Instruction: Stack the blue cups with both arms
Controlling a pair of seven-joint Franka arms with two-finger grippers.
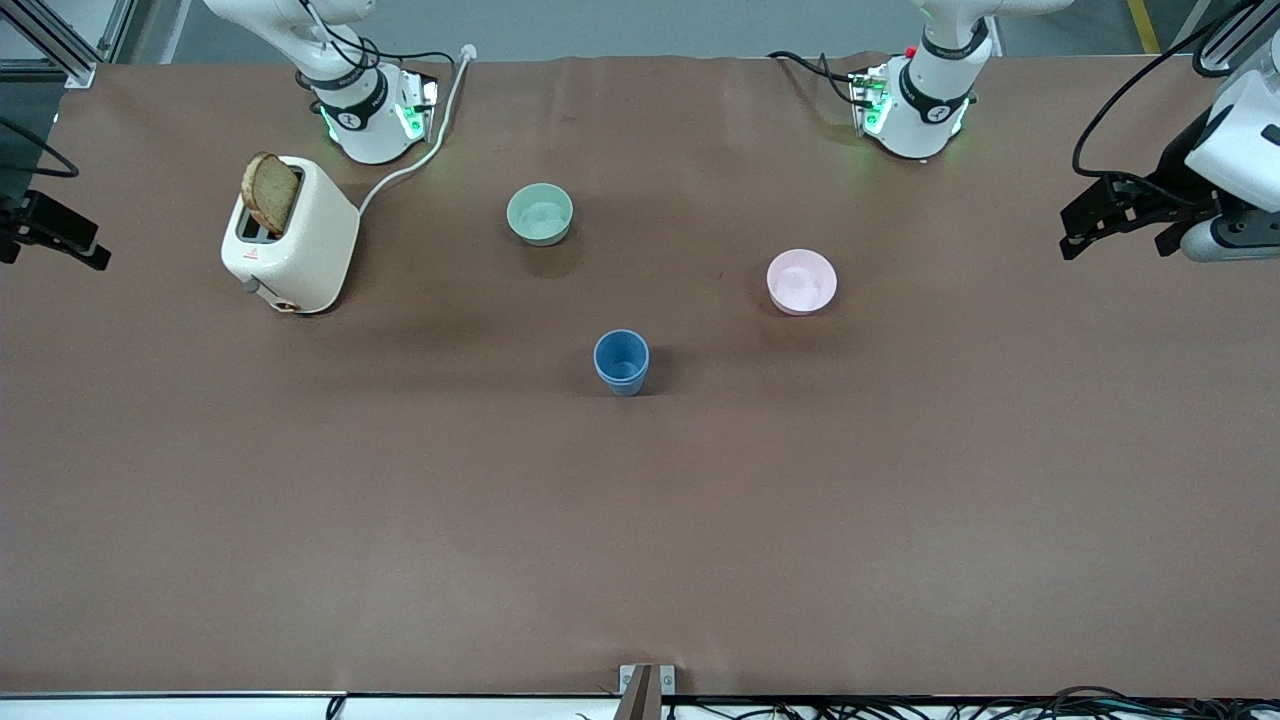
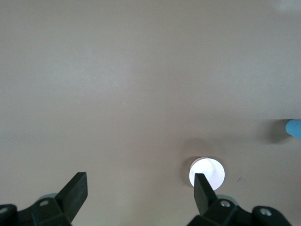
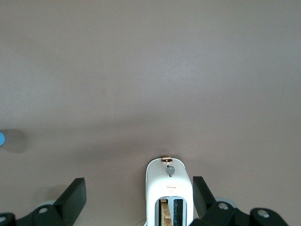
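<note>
A blue cup (image 1: 621, 362) stands upright at the middle of the table. A second rim line shows just under its top rim, as of one cup nested in another; no separate blue cup shows. Its edge appears in the left wrist view (image 2: 294, 128) and the right wrist view (image 3: 1, 138). My left gripper (image 1: 1120, 235) (image 2: 141, 181) hangs open and empty, high over the left arm's end of the table. My right gripper (image 1: 50, 240) (image 3: 138, 186) hangs open and empty, high over the right arm's end. Both are far from the cup.
A white toaster (image 1: 290, 235) (image 3: 169, 193) with a bread slice stands near the right arm's base, its white cable (image 1: 420, 150) running toward that base. A pale green bowl (image 1: 540, 213) and a pink bowl (image 1: 801, 281) (image 2: 207, 169) sit farther from the front camera than the cup.
</note>
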